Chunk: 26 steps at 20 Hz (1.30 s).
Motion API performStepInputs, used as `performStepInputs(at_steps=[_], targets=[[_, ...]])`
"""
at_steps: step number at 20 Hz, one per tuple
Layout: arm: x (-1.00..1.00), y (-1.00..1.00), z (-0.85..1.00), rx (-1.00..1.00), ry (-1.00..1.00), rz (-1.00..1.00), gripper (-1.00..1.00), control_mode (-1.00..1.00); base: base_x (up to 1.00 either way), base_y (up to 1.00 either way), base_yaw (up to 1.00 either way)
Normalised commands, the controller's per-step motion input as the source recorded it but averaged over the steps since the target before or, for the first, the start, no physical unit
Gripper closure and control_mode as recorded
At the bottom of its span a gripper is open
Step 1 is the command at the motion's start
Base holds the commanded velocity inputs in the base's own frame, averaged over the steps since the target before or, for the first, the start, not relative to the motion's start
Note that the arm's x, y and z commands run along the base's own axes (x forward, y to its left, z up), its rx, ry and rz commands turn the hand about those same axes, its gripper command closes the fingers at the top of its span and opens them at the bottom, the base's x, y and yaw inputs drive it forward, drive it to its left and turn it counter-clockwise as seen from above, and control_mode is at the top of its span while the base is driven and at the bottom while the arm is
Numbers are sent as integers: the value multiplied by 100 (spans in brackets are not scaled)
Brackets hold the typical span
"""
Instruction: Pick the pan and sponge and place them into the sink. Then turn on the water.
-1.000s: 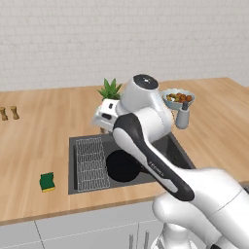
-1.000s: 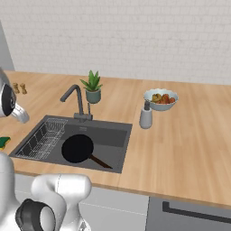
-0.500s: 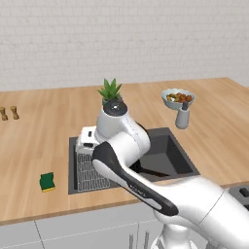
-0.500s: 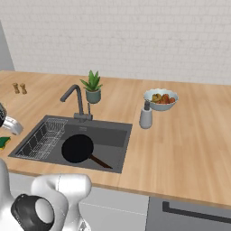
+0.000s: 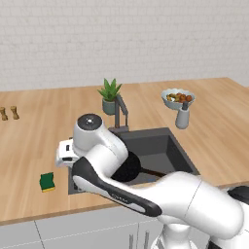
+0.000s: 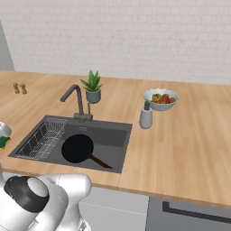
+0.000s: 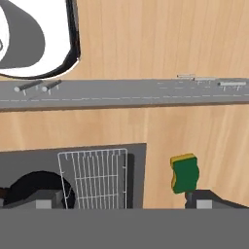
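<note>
The black pan (image 6: 77,148) lies flat in the dark grey sink (image 6: 118,135), its handle pointing to the front right. Left of the sink, the green and yellow sponge (image 5: 47,182) sits on the wooden counter near the front edge. My gripper (image 7: 127,200) hovers open above the sink's left rim, with nothing between its fingers. In the hand view the sponge (image 7: 185,173) lies just above my right fingertip (image 7: 210,199), while the pan (image 7: 35,186) shows past the left one. The dark faucet (image 6: 74,97) stands behind the basin with no water running.
A wire rack (image 6: 43,137) fills the sink's left side. Behind the faucet stands a potted plant (image 6: 92,88). A fruit bowl (image 6: 160,99) and a soap dispenser (image 6: 145,117) sit to the right. Small shakers (image 5: 9,113) are at the far left.
The arm has swung left from over the sink's middle to its left rim, towards the sponge. The gripper stays open. Pan and sponge have not moved.
</note>
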Motion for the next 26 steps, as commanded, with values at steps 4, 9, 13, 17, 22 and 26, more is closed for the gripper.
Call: performStepInputs(at_steps=[4, 9, 13, 17, 22, 26], targets=[[11, 56, -28, -2, 4, 4, -100, -100, 0, 0, 0], [27, 41, -32, -2, 8, 1, -100, -100, 0, 0, 0], [38, 32, -26, -1, 4, 0, -100, -100, 0, 0, 0], [30, 30, -34, -1, 0, 0, -100, -100, 0, 0, 0], [18, 24, -43, 0, 0, 0, -100, -100, 0, 0, 0], [25, 15, -38, 0, 0, 0, -100, -100, 0, 0, 0]])
